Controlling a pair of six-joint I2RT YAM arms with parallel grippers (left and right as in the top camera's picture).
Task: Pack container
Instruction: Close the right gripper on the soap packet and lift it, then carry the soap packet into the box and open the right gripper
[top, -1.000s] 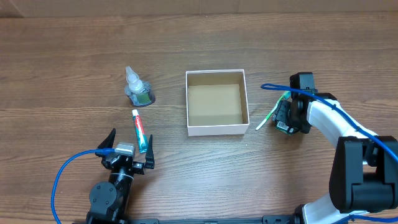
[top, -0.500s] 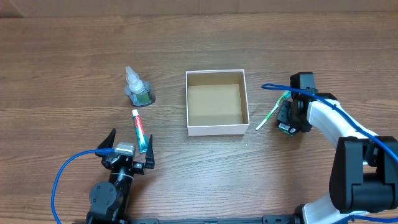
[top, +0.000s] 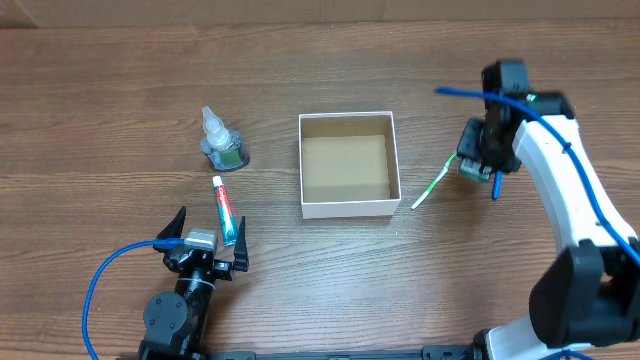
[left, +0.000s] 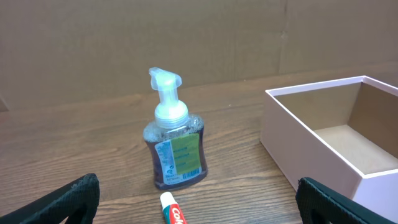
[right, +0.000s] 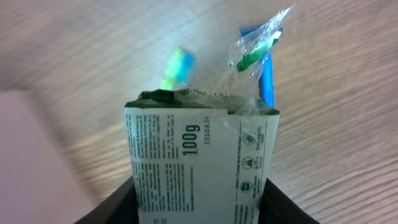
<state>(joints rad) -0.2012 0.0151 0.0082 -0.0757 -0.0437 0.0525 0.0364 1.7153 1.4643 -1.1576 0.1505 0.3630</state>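
The container (top: 349, 207) is a white square box with a bare brown inside, at mid table; its near wall shows in the left wrist view (left: 309, 152). My right gripper (top: 478, 162) is shut on a white and green packet marked 100g (right: 200, 163), held above the table to the right of the container. A green and white toothbrush (top: 432, 187) lies on the table between them, and its blurred head shows in the right wrist view (right: 176, 65). My left gripper (top: 208, 242) is open and empty near the front left, also seen in its wrist view (left: 200, 210).
A clear pump bottle with a green label (top: 222, 146) stands left of the container and also shows in the left wrist view (left: 176, 148). A toothpaste tube (top: 224, 210) lies in front of the bottle, with its cap pointing toward the bottle. A blue cable (top: 462, 94) trails from the right arm.
My right arm has risen and swung toward the far side with the packet in its jaws. The toothbrush stays on the table. The left arm has not moved.
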